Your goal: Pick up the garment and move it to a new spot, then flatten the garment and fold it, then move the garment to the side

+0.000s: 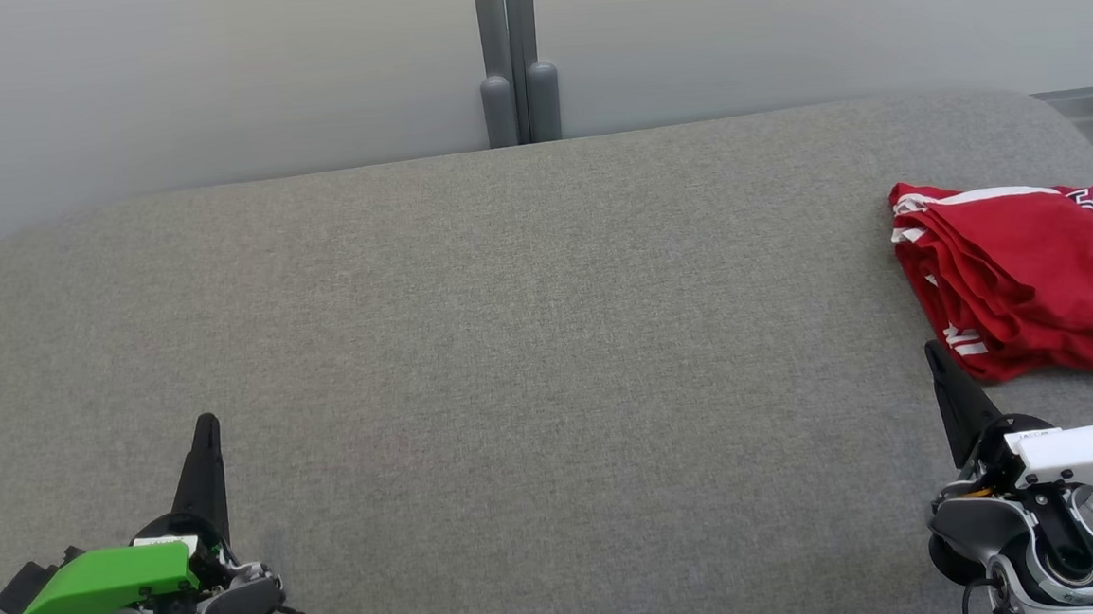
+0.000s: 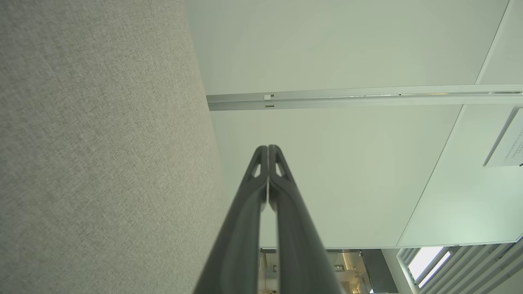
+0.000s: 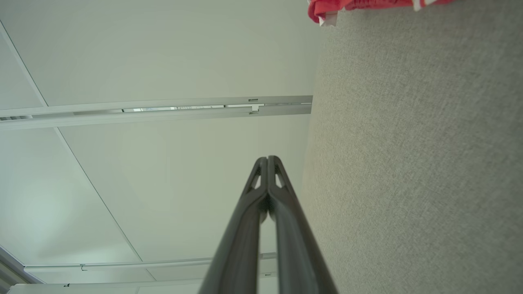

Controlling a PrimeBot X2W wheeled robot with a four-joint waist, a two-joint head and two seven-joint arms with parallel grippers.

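The garment (image 1: 1028, 273) is a red cloth with white stripes and dark lettering, folded into a loose stack at the far right of the grey table (image 1: 530, 346); part of it runs past the frame edge. Its red edge (image 3: 347, 6) peeks in at the top of the right wrist view. My right gripper (image 1: 934, 352) hovers at the lower right, fingertips pressed together with nothing between them, just short of the garment's near corner. At the lower left, my left gripper (image 1: 205, 425) is shut and empty, far from the cloth. Both wrist views show shut fingers: left gripper (image 2: 268, 148), right gripper (image 3: 268, 158).
A grey post (image 1: 512, 57) stands behind the table's far edge against a pale wall. The fabric-covered table has rounded far corners, and its right edge lies close beside the garment.
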